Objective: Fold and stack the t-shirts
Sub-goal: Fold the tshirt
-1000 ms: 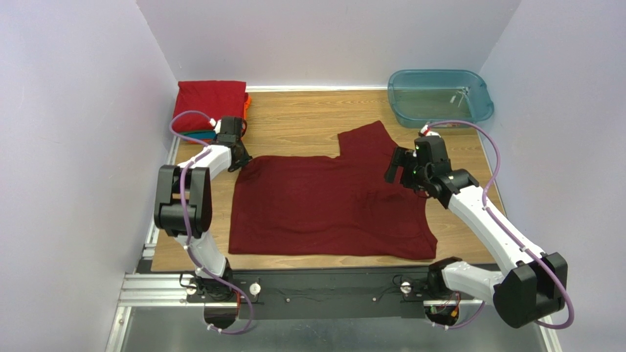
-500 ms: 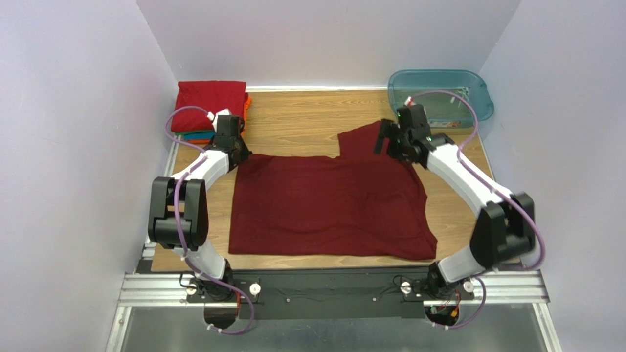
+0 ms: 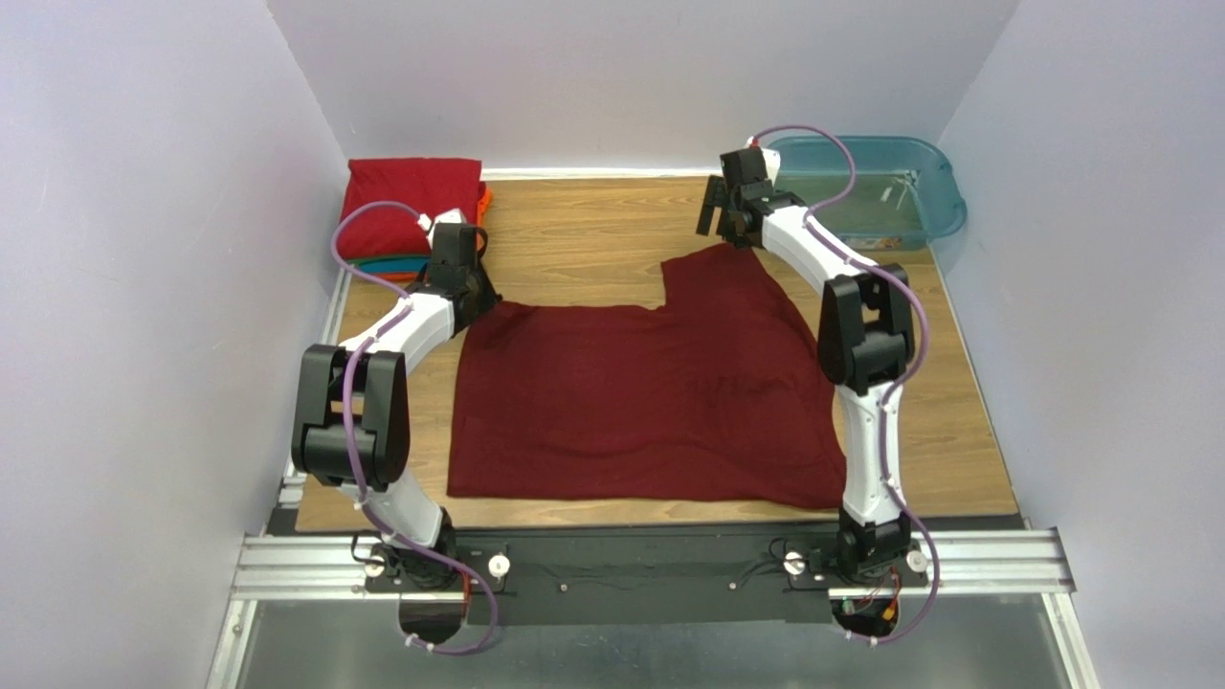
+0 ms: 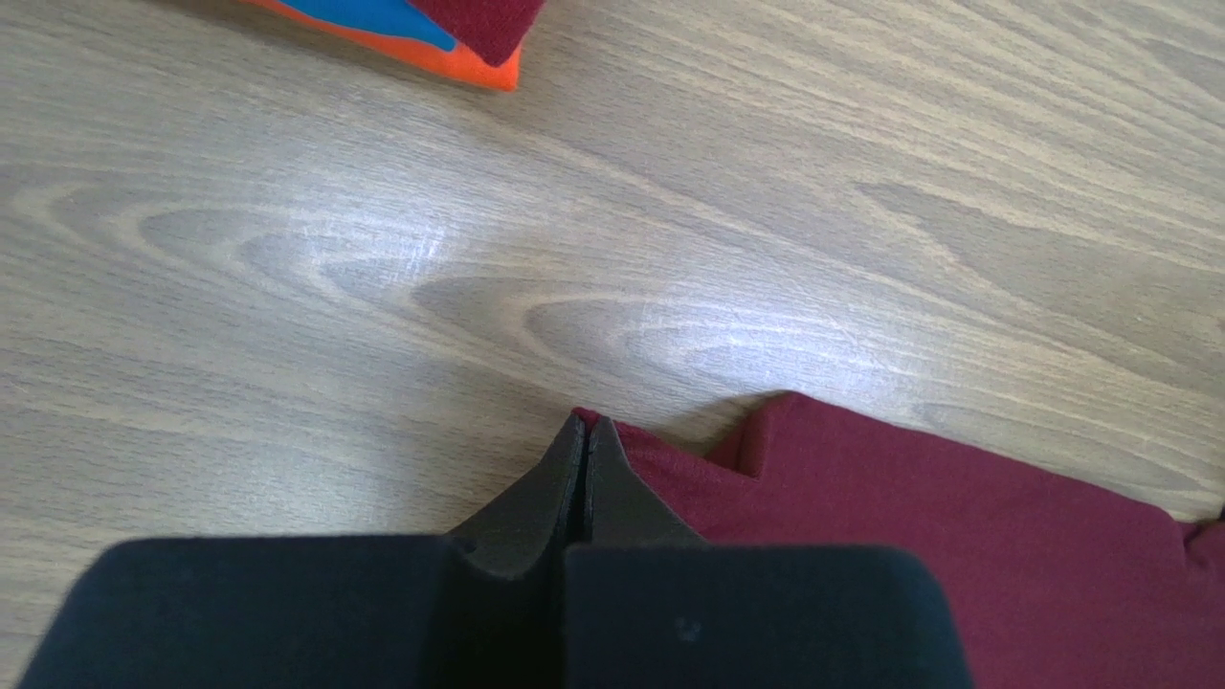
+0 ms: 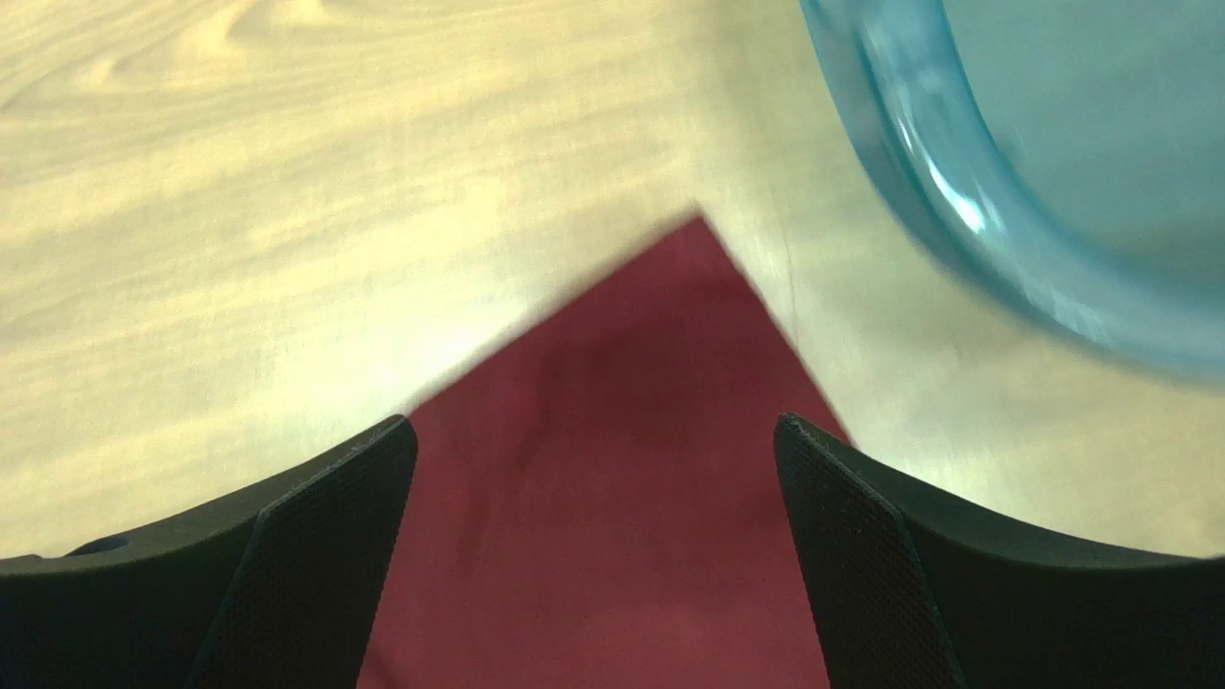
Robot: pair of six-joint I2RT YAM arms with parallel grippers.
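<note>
Far-left corner of desk (image 3: 590, 244): folded t-shirts (image 3: 413, 194), stacked. The left end effector (image 4: 587, 431) is closed, pinching the far-left corner of the maroon t-shirt (image 3: 647, 395), which lies spread mid-desk. The right end effector (image 5: 590, 474) hangs open over the shirt's far tip, beside the teal tub (image 3: 863, 187).

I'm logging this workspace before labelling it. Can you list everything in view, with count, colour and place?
Spread t-shirt: one, dark maroon, flat on the middle of the table.
Folded t-shirts: one stack, red on top with teal and orange edges below, far left corner.
Tub: one, translucent teal, far right corner.
Table: one, light wood.
Left tool: one, black, shut at the spread shirt's far left corner.
Right tool: one, black, open above the shirt's far tip, beside the tub.
</note>
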